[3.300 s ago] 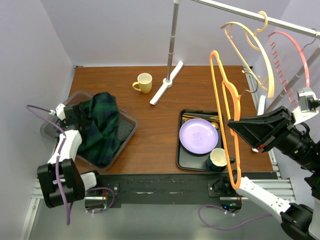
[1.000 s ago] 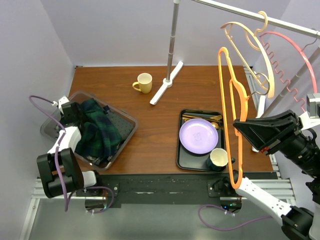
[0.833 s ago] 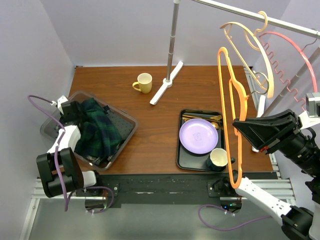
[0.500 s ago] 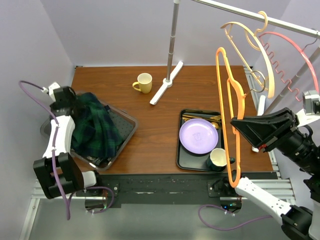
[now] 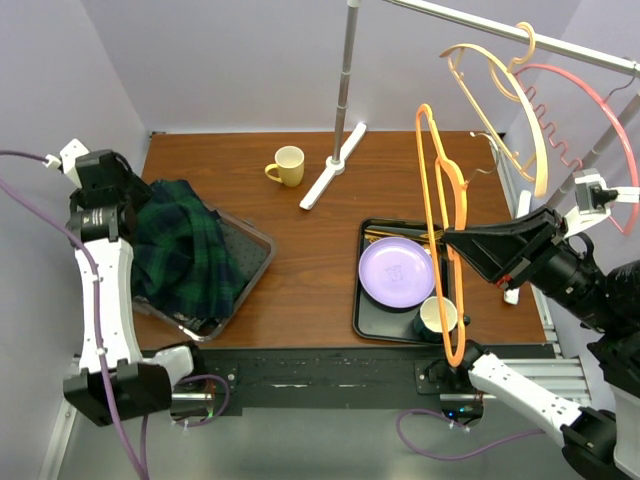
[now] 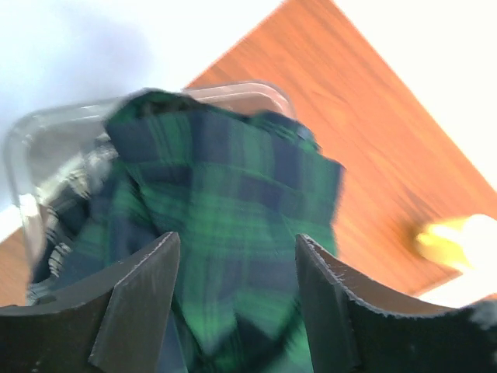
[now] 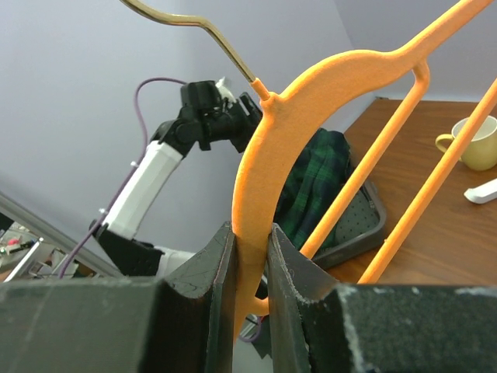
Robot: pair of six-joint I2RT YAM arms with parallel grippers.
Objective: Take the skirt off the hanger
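Skirt (image 5: 180, 250) of dark green and navy plaid lies bunched in a clear plastic bin (image 5: 256, 243) at the left side of the wooden table (image 5: 310, 260), heaped toward the bin's left and far end and covering much of its floor. It is entirely off the orange hanger (image 5: 441, 200), which is well apart on the right side. The left gripper (image 6: 233, 307) hangs above the bin's far left corner with its jaws spread apart and nothing between them; its wrist camera looks down past the two fingers onto the plaid cloth. The right gripper (image 7: 248, 284) has its jaws closed on the orange hanger, pinching one curved shoulder a little way down from the metal hook, and holds it in the air over the right half of the table. Below it a black tray (image 5: 362, 300) carries a purple plate (image 5: 397, 272) and a dark mug (image 5: 436, 317). A yellow mug (image 5: 288, 165) stands at the far middle of the table, near the white foot (image 5: 333, 165) of the rack's pole. A pale yellow hanger (image 5: 477, 46) and a pink hanger (image 5: 590, 82) hang from the rail (image 5: 480, 18) at the upper right.
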